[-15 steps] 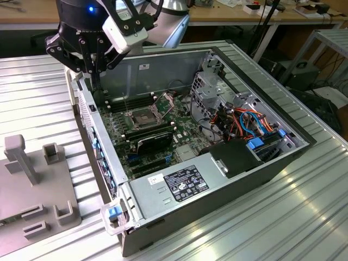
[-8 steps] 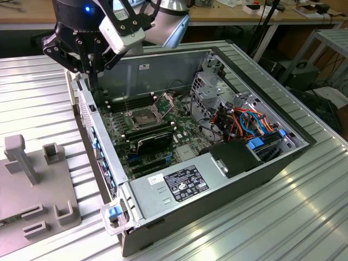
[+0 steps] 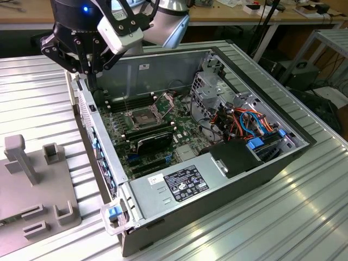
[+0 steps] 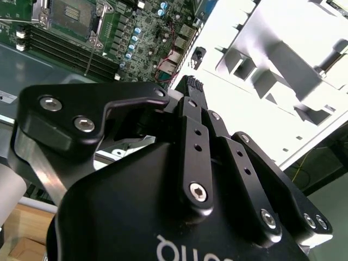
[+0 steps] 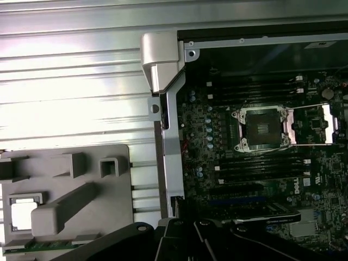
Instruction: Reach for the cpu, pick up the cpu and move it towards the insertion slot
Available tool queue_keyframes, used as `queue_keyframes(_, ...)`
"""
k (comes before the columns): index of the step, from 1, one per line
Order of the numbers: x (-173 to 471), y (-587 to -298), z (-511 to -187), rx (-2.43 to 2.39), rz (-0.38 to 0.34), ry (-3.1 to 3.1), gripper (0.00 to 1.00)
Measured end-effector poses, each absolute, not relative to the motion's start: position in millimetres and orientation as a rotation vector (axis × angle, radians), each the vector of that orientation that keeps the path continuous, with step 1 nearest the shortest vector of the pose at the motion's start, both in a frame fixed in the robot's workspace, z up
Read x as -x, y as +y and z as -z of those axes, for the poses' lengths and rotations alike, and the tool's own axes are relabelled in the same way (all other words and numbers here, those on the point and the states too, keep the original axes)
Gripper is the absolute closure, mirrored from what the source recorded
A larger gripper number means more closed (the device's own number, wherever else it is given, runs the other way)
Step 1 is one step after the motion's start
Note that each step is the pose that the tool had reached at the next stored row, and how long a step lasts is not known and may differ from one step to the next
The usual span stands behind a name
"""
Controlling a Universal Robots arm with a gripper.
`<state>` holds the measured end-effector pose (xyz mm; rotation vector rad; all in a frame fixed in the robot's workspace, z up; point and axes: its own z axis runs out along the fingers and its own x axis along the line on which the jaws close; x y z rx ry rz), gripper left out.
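The black end effector is held at the exterior view's upper left, apparently closed and empty. The pale, thin square cpu is seated in a grey plastic fixture, lower left in the first wrist view.

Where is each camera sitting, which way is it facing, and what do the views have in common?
Exterior view: off the arm, high up, looking down obliquely into the open computer case; the gripper hangs over its edge, on the exterior view's left.
First wrist view: on the arm, looking straight down at the grey tray and the insertion slot; the gripper's black body shows.
Second wrist view: behind the gripper, looking past it to both.
All share the insertion slot.
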<state>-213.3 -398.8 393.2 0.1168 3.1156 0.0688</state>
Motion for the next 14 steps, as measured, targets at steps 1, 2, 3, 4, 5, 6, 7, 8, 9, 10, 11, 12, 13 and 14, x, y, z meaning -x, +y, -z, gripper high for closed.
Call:
queue_keyframes(1,213.7,-398.9,-393.2,-0.117,-0.069,3.116,0.89)
queue_keyframes(2,214.1,-398.9,-393.2,-0.117,-0.069,3.116,0.89)
queue_keyframes(3,214.5,-398.8,-393.2,-0.117,-0.069,3.116,0.89)
queue_keyframes(4,214.9,-398.8,-393.2,-0.117,-0.069,3.116,0.89)
queue_keyframes(5,215.3,-398.8,-393.2,-0.117,-0.069,3.116,0.89)
queue_keyframes(6,215.7,-398.8,-393.2,-0.117,-0.069,3.116,0.89)
queue_keyframes(7,216.0,-398.8,-393.3,-0.117,-0.069,3.116,0.89)
queue_keyframes(8,216.3,-398.9,-393.3,-0.117,-0.069,3.116,0.89)
queue_keyframes(9,216.6,-398.8,-393.2,-0.117,-0.069,3.116,0.89)
queue_keyframes(10,217.0,-398.8,-393.2,-0.117,-0.069,3.116,0.89)
queue_keyframes(11,217.5,-398.8,-393.2,-0.117,-0.069,3.116,0.89)
queue_keyframes(12,217.8,-398.9,-393.2,-0.117,-0.069,3.116,0.89)
queue_keyframes(13,218.4,-398.8,-393.2,-0.117,-0.069,3.116,0.89)
queue_keyframes(14,219.0,-398.8,-393.3,-0.117,-0.069,3.116,0.89)
